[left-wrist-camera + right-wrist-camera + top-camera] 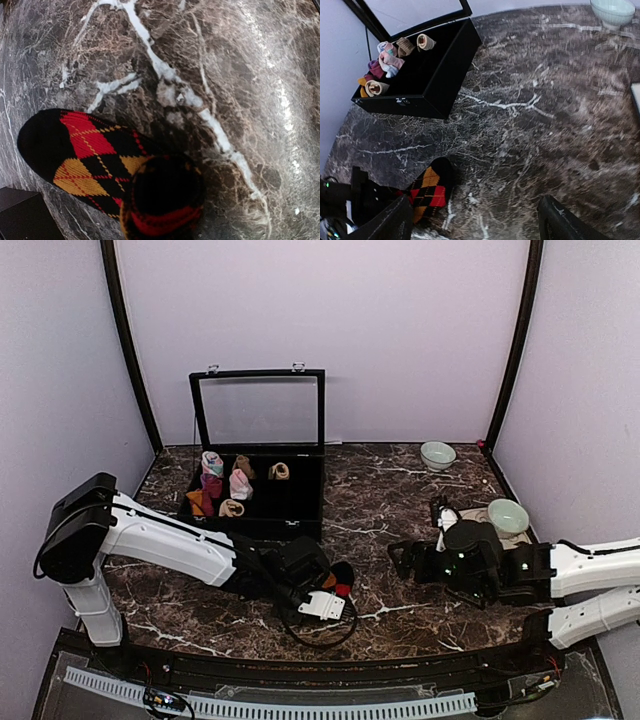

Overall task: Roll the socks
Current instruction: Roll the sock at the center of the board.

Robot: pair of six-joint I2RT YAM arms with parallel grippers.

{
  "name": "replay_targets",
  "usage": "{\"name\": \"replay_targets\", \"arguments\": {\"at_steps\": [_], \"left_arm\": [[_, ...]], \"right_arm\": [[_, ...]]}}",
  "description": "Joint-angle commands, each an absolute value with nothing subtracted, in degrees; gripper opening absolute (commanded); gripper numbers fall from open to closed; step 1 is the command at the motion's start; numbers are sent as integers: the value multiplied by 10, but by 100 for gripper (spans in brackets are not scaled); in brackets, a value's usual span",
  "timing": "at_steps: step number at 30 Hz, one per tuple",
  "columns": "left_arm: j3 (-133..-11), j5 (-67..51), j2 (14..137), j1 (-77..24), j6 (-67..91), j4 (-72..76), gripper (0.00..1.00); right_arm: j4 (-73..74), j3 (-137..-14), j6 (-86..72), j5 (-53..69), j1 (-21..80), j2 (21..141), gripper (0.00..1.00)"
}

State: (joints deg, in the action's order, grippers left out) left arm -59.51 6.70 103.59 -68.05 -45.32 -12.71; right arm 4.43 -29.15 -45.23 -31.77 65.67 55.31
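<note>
Lying diagonally, the sock [85, 155] points toe up-left in left wrist view; left claw [335, 588] pinches its roll; right claw [475, 210] open, empty.
</note>
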Motion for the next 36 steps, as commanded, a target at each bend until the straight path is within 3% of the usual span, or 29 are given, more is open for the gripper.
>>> {"name": "replay_targets", "arguments": {"at_steps": [1, 7, 8, 12, 15, 19, 20, 30, 32, 33, 34, 36], "left_arm": [[-577, 54, 1056, -687, -431, -169, 4], [-583, 29, 1074, -690, -406, -192, 9], [-581, 25, 1074, -690, -405, -192, 9], [-569, 9, 1064, -689, -394, -183, 10], [-567, -6, 1057, -689, -384, -182, 12], [-560, -12, 1047, -688, -384, -171, 20], [-556, -9, 1044, -689, -387, -167, 31], [-544, -23, 1038, -690, -391, -174, 34], [-541, -37, 1031, -690, -389, -178, 57], [-539, -43, 1027, -689, -387, -181, 86], [-535, -49, 1023, -690, -385, -182, 97], [-521, -51, 1011, -690, -384, -175, 99]], "right_arm": [[-81, -278, -504, -225, 630, 629, 81], [-173, -325, -502, -126, 616, 772, 52], [-191, -329, -501, -107, 615, 787, 52], [-265, -289, -499, -76, 630, 803, 79], [-333, -223, -470, -116, 674, 784, 84], [-334, -207, -478, -126, 700, 806, 80], [-329, -204, -496, -125, 699, 813, 77], [-344, -257, -523, -108, 692, 852, 57], [-354, -264, -523, -97, 692, 860, 52], [-360, -262, -524, -90, 692, 865, 51], [-369, -259, -527, -84, 693, 871, 50], [-393, -252, -536, -69, 698, 886, 47]]}}
